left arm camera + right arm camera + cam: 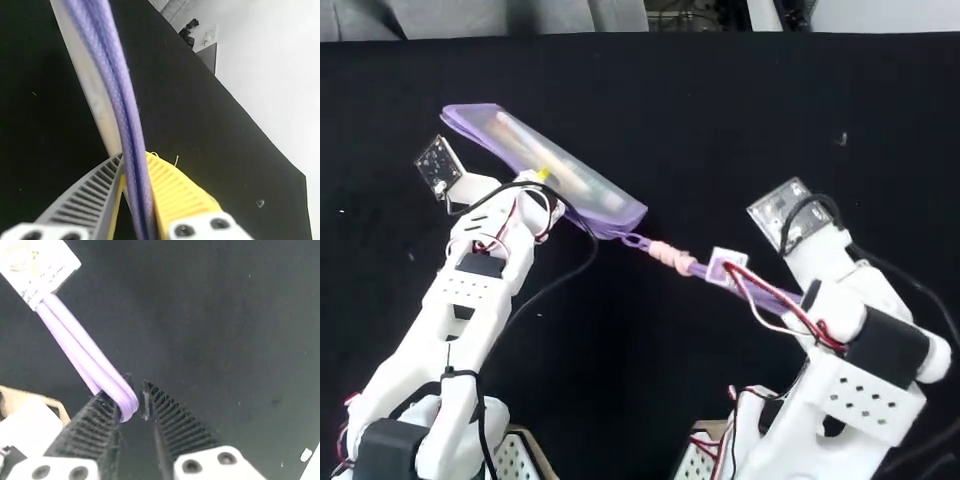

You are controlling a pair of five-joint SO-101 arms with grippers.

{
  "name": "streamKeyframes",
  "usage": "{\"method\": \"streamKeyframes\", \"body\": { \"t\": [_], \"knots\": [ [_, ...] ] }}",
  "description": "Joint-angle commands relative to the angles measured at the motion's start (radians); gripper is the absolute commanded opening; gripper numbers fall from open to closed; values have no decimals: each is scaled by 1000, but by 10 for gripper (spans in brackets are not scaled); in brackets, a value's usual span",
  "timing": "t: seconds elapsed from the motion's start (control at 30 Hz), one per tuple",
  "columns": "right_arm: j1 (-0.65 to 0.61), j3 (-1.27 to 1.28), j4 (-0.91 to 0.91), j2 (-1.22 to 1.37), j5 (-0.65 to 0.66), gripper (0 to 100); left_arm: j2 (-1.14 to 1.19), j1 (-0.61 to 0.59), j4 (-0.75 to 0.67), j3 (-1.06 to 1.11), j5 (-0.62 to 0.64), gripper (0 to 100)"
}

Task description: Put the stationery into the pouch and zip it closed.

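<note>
You're at the zipping step, it seems: left jaws clamp the pouch (548, 165), right jaws pinch its pull cord (82, 352); draw it away from the left jaws.

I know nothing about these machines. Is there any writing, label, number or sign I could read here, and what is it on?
The white tag on the purple loop: it carries small dark print, too blurred to read.
The pouch: no lettering visible on it.
No text can be quoted; I can make out no lettering, number or sign anywhere else.
</note>
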Motion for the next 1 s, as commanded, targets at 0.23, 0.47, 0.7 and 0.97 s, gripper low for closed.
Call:
{"method": "streamKeyframes", "body": {
  "t": [0.23,0.47,0.7,0.97],
  "knots": [
    [204,133,-110,-44,83,11,-29,-59,-8,-99,5,27],
    [141,259,-235,-42,49,11,-29,-59,222,-240,55,27],
    [-55,341,-319,-38,-130,11,-29,-58,443,-372,55,27],
    [-239,383,-342,-41,-275,11,-25,-33,459,-314,54,30]
  ]
}}
